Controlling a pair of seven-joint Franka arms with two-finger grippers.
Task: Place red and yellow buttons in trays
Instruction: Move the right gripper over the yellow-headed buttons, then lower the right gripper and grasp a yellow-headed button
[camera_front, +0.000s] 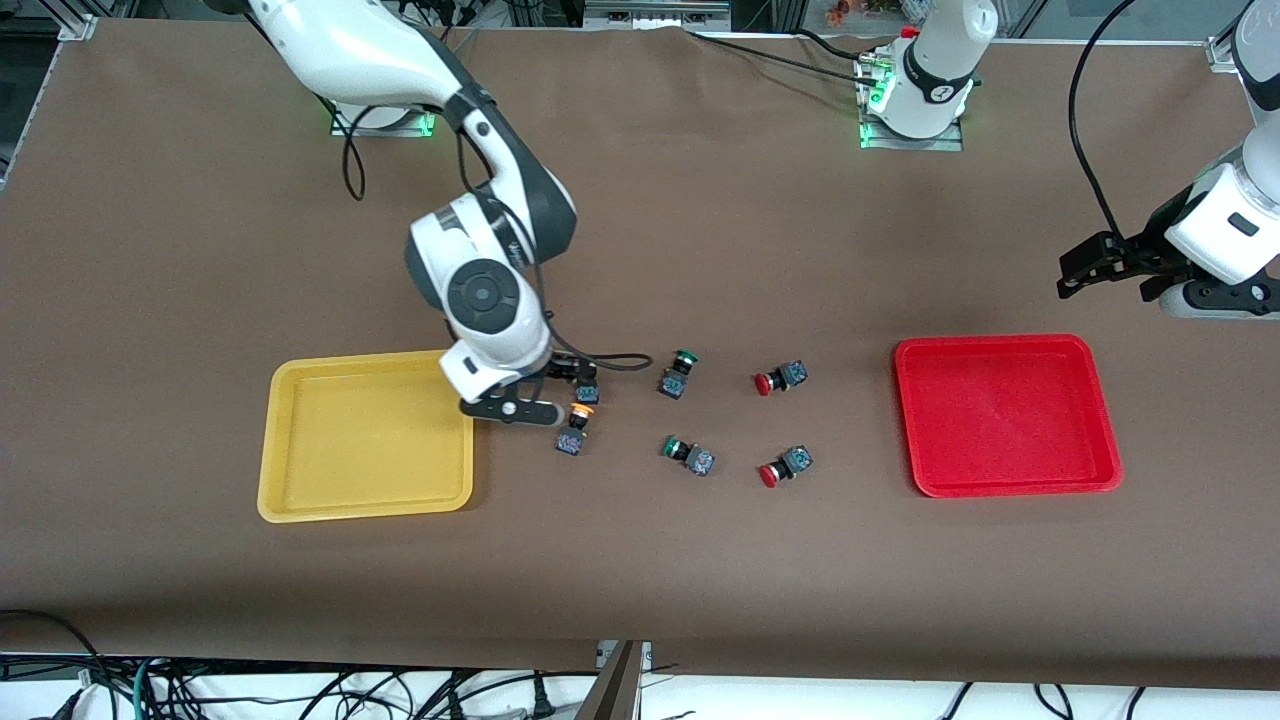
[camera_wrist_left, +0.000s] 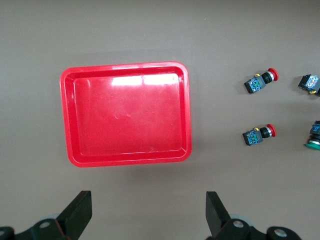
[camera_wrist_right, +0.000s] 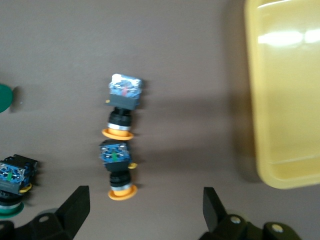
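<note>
Front view is showing you the right gripper (camera_front: 540, 395) hanging low over the table just beside the yellow tray (camera_front: 300, 500), at the tray's edge toward the middle of the table. Its fingers are spread wide and holding nothing; in the right wrist view they (camera_wrist_right: 75, 210) are standing well apart, with two yellow buttons (camera_wrist_right: 120, 150) lying between them on the cloth. Those two are lying end to end, one's cap touching the other's base. In the front view one yellow button (camera_front: 573, 428) is showing clearly, while the other (camera_front: 588, 390) is partly hidden by the gripper.

You are seeing two red buttons (camera_front: 780, 378), both on their sides, lying between the green ones and the red tray (camera_front: 1005, 480); the second red button (camera_front: 785, 467) is sitting nearer the camera than the first. Two green buttons (camera_front: 678, 372) are lying between the yellow and red pairs.

Your left gripper (camera_front: 1105, 268) is waiting up in the air toward the left arm's end of the table, its fingers (camera_wrist_left: 80, 210) parted and gripping nothing. Its wrist camera is looking down on the red tray (camera_wrist_left: 70, 120), with both red buttons (camera_wrist_left: 260, 82) beside it. Both trays are holding no buttons.
</note>
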